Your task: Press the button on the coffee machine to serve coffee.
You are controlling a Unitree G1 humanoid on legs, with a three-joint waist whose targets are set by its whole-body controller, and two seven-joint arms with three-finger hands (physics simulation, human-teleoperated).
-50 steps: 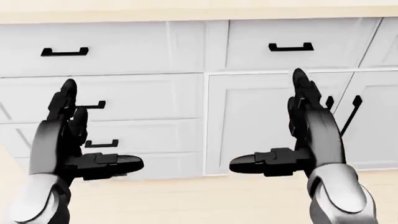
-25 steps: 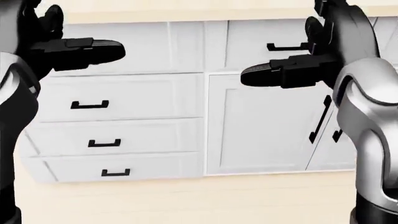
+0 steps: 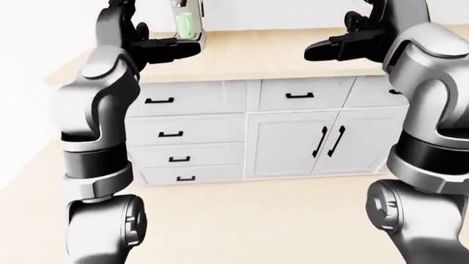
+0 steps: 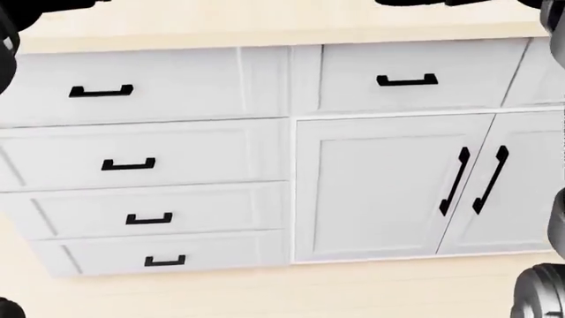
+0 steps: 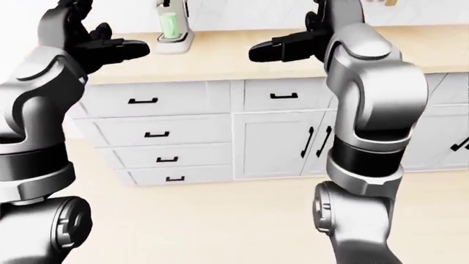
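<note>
In the right-eye view our left hand (image 5: pixel 110 47) is raised with its fingers spread wide, holding nothing. Just to its right, farther away on the desk (image 5: pixel 242 60), stands the coffee machine (image 5: pixel 172 27). Our right hand (image 5: pixel 293 44), also spread wide, is farther, so we judge the left is nearer.

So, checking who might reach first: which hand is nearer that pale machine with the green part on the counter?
Left. The left hand sits just left of the machine in the right-eye view; the right hand is farther off, on its right.
</note>
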